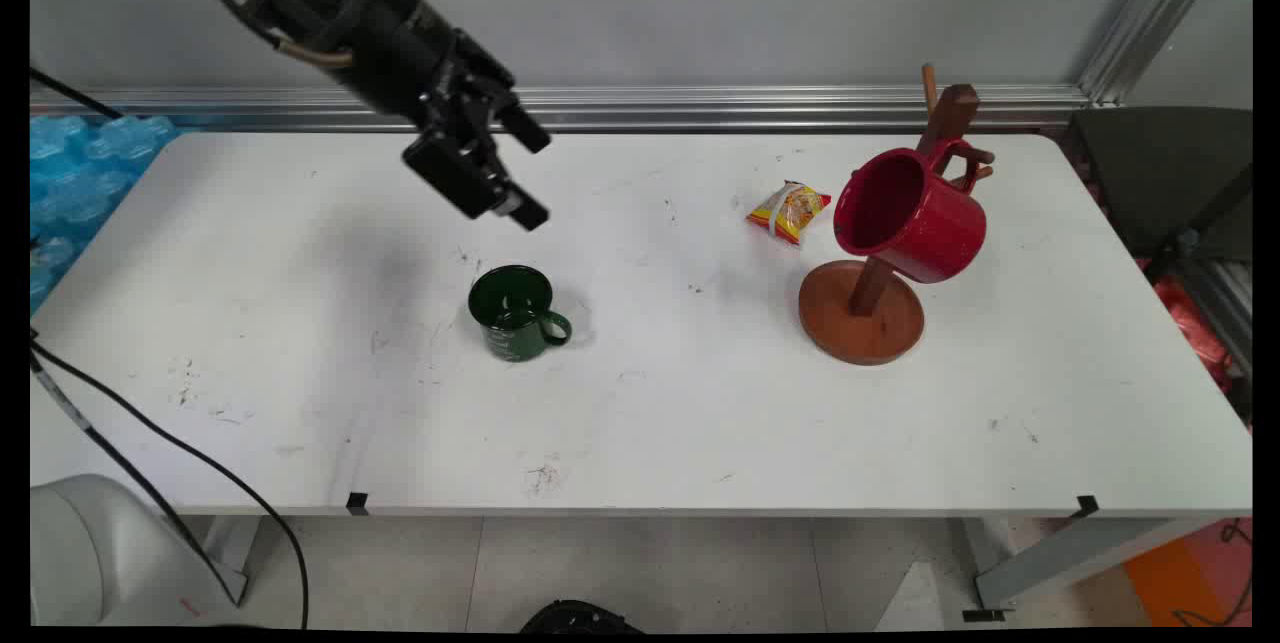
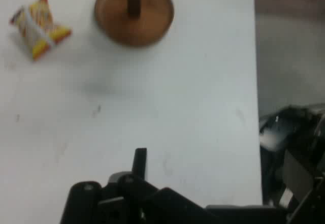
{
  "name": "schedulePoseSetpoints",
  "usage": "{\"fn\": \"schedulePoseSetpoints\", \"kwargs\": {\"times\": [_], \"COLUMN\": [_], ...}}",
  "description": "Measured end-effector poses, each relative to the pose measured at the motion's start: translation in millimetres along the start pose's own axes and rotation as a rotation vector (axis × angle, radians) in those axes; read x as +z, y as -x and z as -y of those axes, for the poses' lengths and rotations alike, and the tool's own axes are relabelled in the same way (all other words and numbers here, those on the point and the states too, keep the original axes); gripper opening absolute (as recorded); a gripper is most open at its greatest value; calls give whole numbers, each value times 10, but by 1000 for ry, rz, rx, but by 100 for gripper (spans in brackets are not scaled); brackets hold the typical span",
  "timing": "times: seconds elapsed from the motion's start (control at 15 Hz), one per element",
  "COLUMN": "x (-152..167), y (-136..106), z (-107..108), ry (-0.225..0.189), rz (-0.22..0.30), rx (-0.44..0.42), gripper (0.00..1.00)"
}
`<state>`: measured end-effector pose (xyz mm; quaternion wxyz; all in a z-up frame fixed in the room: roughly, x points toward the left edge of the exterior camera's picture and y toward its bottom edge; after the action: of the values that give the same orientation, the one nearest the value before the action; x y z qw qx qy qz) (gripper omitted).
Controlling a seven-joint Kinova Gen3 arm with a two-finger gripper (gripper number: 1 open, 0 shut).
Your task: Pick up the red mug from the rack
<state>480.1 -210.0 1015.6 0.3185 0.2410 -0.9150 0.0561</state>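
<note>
From above the table's near side, a black two-finger claw (image 1: 527, 173) hangs in the air over the rear left part of a white table (image 1: 300, 403), tilted so its tips point down and toward the right. Its two fingers (image 1: 524, 130) stand apart with open space between them, and they hold nothing. Nearest to the claw, below it and slightly nearer the table's front edge, a dark green mug (image 1: 515, 312) sits upright on the tabletop with its handle turned to the right, clear of the claw. Well to the claw's right lies a small red and yellow snack packet (image 1: 789, 211). Just past that packet stands a round-based wooden mug stand (image 1: 862, 315), and a red mug (image 1: 908, 214) hangs tilted from one of its pegs, its open mouth facing left toward the claw. A crinkled blue sheet (image 1: 75, 178) shows beyond the table's left end, behind the claw. From the camera on the hand, the claw's black linkage (image 2: 134, 196) rises from the bottom edge over bare white tabletop. Ahead of it, near the top, sits the wooden stand's round base with its post, and the snack packet lies to the left of that base. Neither mug appears in this view.
</note>
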Motion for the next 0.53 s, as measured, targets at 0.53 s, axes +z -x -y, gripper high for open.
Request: {"fn": "schedulePoseSetpoints", "kwargs": {"times": [0.53], "x": [425], "y": [-683], "z": [-84], "ry": [21], "rz": [-162], "rx": [-43], "gripper": [100]}}
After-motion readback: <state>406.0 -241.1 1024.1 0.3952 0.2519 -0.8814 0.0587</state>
